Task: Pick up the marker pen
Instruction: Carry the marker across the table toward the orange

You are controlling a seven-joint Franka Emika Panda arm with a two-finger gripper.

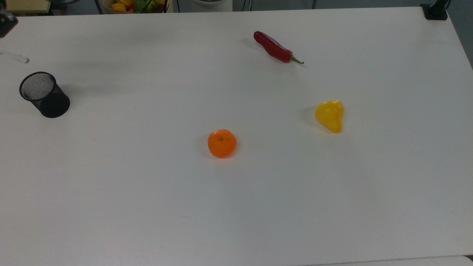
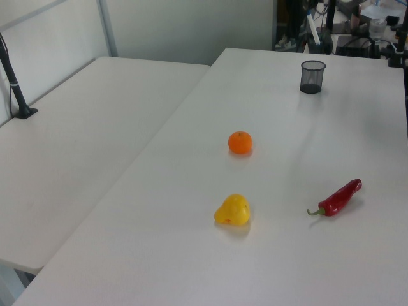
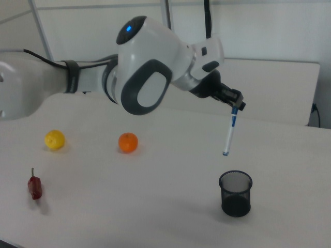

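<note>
In the right view my gripper is shut on the blue-capped top of the marker pen. The white pen hangs nearly upright, its lower tip well above the rim of the black mesh cup and a little toward the right view's left of it. In the top view the pen's lower end shows at the far left edge, above the cup. In the left view the pen slants above the cup.
An orange lies mid-table, a yellow pear-shaped fruit to the top view's right, and a red chili farther back. A second table adjoins on the left view's left. A black mount occupies the top view's top right corner.
</note>
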